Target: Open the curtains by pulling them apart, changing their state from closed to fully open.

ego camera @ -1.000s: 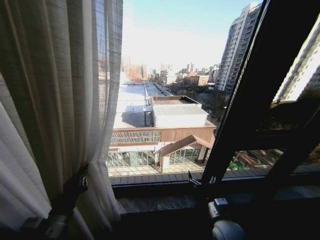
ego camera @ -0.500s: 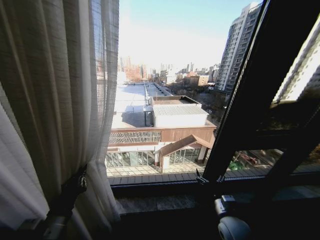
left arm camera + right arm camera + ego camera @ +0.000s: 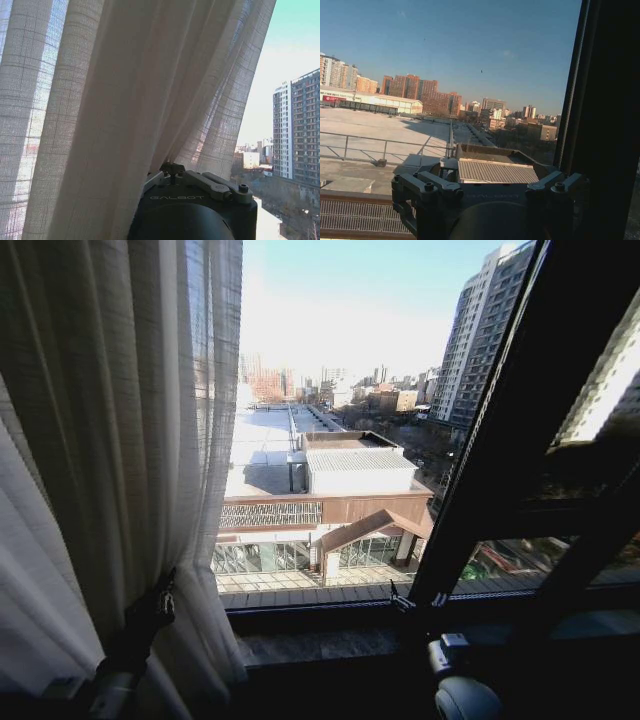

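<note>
A sheer off-white curtain [image 3: 120, 440] hangs gathered at the left of the window, its pleats bunching toward my left gripper [image 3: 150, 612]. In the left wrist view my left gripper [image 3: 172, 167] is shut on a fold of the curtain [image 3: 125, 100], and the fabric fans upward from the pinch. My right gripper [image 3: 418, 598] sits low by the sill beside the dark window frame bar. Seen from the right wrist, the right gripper [image 3: 492, 187] stands open with nothing between its fingers [image 3: 427, 190], facing the bare glass.
A thick dark window frame bar [image 3: 520, 410] slants up the right side, and the same frame bar [image 3: 610, 120] stands close beside the right gripper. A stone sill [image 3: 320, 645] runs below the glass. The middle pane looks onto rooftops and towers.
My right gripper and arm have shifted a little to the right along the sill, toward the frame bar. The left gripper keeps its hold; the curtain edge barely sways.
</note>
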